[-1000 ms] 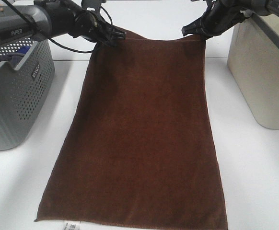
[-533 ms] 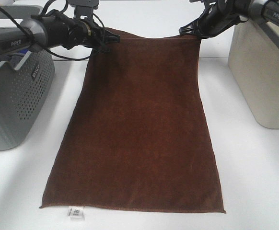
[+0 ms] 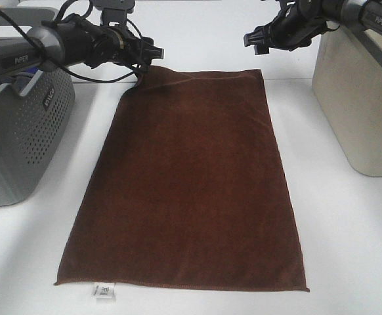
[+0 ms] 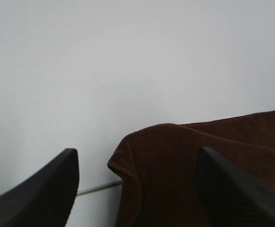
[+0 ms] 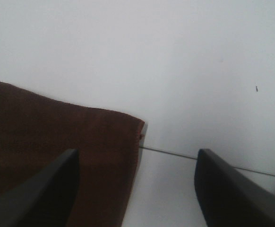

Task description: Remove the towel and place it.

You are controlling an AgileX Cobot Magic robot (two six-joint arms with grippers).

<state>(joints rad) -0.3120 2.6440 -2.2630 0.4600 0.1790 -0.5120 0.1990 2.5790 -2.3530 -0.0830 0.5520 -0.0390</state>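
Observation:
The dark brown towel (image 3: 188,184) lies flat on the white table, its long side running from near to far, with a small white tag (image 3: 103,289) at its near left corner. My left gripper (image 3: 153,52) hangs open just above the towel's far left corner, which is slightly rumpled (image 4: 142,156). My right gripper (image 3: 251,39) hangs open above the far right corner (image 5: 128,127). Neither gripper holds the towel. Both wrist views show spread dark fingers (image 4: 43,194) (image 5: 232,189) with the towel's far edge below.
A grey perforated basket (image 3: 20,125) stands at the left with a bluish item inside. A beige bin (image 3: 365,98) stands at the right. Bare white table lies on both sides of the towel.
Both grippers have opened and let go of the towel's far corners. The far edge has dropped onto the table, and the towel now lies flat.

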